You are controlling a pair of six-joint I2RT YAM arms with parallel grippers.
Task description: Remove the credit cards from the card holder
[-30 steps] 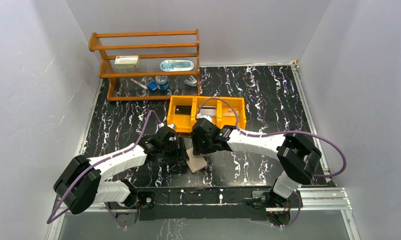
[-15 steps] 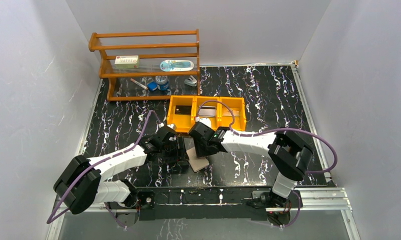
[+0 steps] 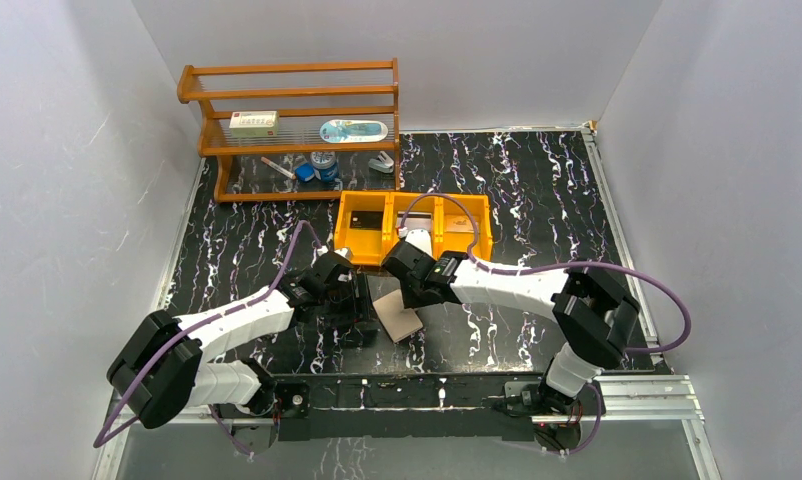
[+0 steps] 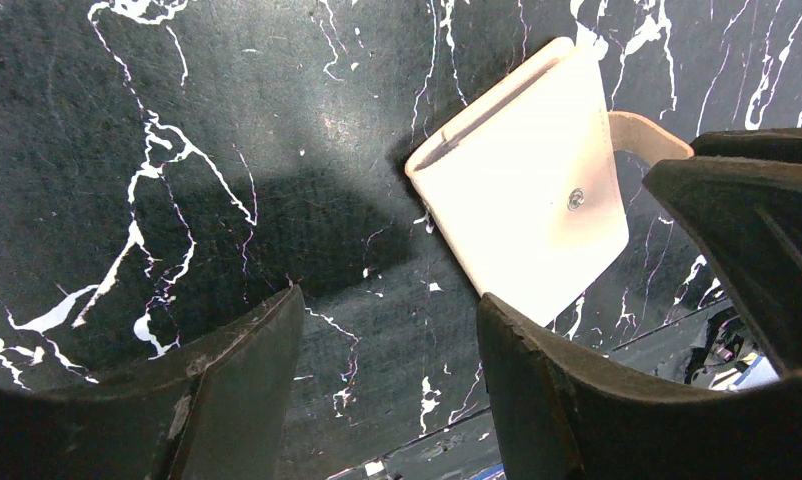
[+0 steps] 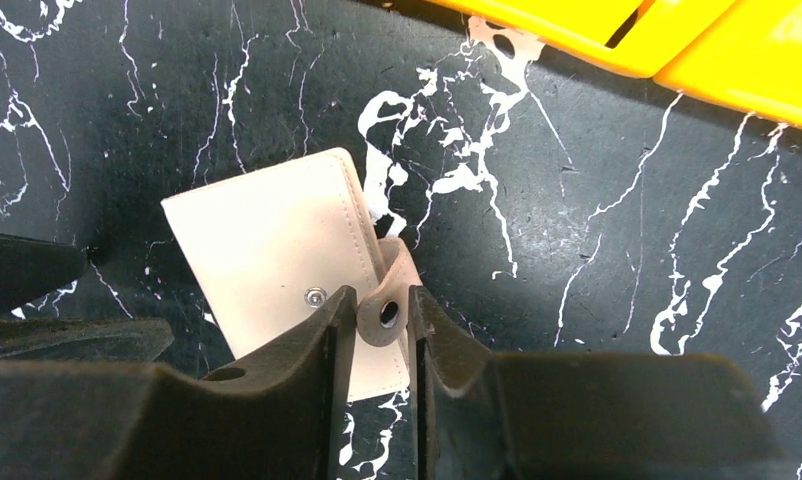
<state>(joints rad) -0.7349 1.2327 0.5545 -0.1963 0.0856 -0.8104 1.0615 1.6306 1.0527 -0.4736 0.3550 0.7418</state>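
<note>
Pinches the closure tab (image 5: 398, 266), off its snap stud (image 5: 315, 296), in the right gripper (image 5: 379, 306); drags the card holder (image 5: 277, 250) across the desk (image 3: 537, 200), slightly nearer the tray (image 3: 362, 197) than a second ago. Holds the left gripper (image 4: 387, 306) spread wide beside it. Frees it to fold open.

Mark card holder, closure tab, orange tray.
card holder (image 5: 267, 250): right wrist view, front flap.
closure tab (image 5: 399, 270): right wrist view, strap above snap hole.
orange tray (image 3: 362, 256): top external view, near wall.
</note>
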